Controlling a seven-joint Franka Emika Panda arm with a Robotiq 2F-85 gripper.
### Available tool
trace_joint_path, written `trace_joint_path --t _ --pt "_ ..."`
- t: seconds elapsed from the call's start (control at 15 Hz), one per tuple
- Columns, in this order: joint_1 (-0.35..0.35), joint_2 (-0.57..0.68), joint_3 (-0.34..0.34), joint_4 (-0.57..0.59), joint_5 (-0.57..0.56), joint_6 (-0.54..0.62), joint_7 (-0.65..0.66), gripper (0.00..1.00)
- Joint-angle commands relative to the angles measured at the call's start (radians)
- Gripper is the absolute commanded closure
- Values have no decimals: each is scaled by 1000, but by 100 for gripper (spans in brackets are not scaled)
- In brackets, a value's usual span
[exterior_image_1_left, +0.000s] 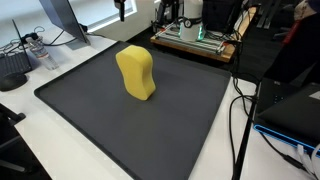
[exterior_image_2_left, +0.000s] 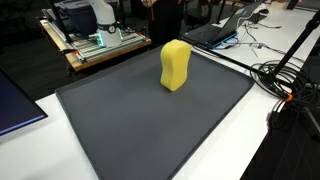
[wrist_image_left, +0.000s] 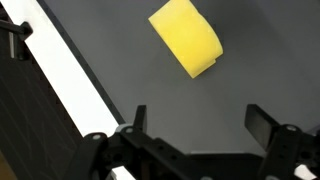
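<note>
1. We get the gripper (wrist_image_left: 198, 118) only partly in the wrist view; the bottom edge cuts its body.
2. The black mat (exterior_image_2_left: 130, 125) has its near corner off the bottom in an exterior view.
3. The yellow sponge (exterior_image_1_left: 136, 72) hides its underside from us.
4. The bench gear (exterior_image_1_left: 195, 35) behind is cut by the top edge, but we can make out its white and green parts.

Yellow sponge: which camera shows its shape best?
An exterior view: the yellow sponge stands upright on the dark mat, whole, its curved outline plain. In an exterior view from elsewhere the yellow sponge looks smaller and narrower. The wrist view sees it foreshortened from above, beyond the open gripper.
</note>
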Motion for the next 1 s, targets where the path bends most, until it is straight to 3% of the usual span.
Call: trace_joint_path --t 0.0,0.4,0.93 --pt "9 71 -7 114 43 -45 -10 0" --pt "31 251 -14 412 126 -222 10 0" --pt "64 494 -6 746 144 -460 70 0"
